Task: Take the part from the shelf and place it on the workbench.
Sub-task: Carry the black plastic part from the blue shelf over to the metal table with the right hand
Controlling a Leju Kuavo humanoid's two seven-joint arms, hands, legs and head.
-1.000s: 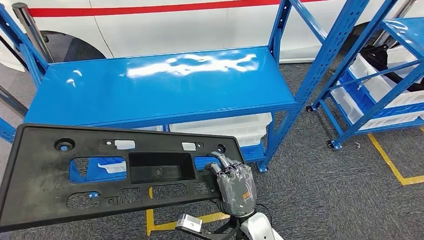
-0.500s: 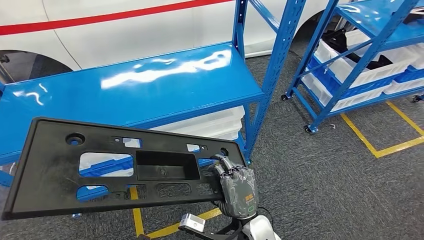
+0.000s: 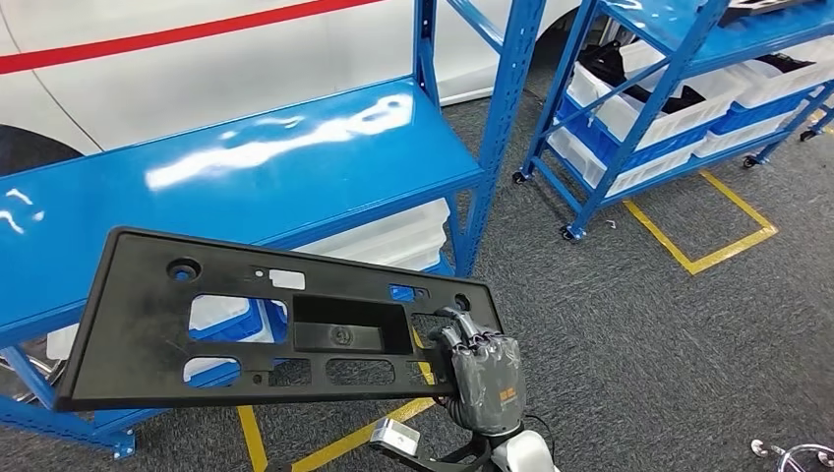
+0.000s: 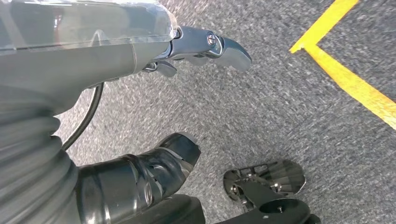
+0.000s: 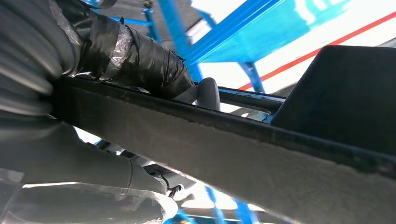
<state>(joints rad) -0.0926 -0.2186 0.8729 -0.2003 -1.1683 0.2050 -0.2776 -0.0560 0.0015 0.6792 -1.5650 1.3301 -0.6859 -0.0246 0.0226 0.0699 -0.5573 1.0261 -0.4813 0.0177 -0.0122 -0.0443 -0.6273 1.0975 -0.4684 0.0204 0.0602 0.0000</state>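
The part [image 3: 197,324] is a long flat black plastic panel with several cut-outs and a recessed box in its middle. My right hand [image 3: 482,379] grips its right end from below, and the panel hangs in the air in front of the blue shelf [image 3: 246,167], clear of its top board. In the right wrist view the panel's edge [image 5: 289,158] runs across the picture, with my taped thumb [image 5: 140,60] pressed over it. My left hand [image 4: 93,56] hangs over the grey carpet, its fingers [image 4: 210,46] and thumb apart, holding nothing.
A white vehicle body [image 3: 197,59] with a red stripe stands behind the shelf. White bins [image 3: 393,231] sit on the shelf's lower level. A second blue rack [image 3: 639,59] with white bins stands to the right. Yellow tape [image 3: 708,226] marks the carpet.
The whole picture has shifted left, so the camera has turned to the right. The panel stays in my right hand and now sits a little further right against the shelf.
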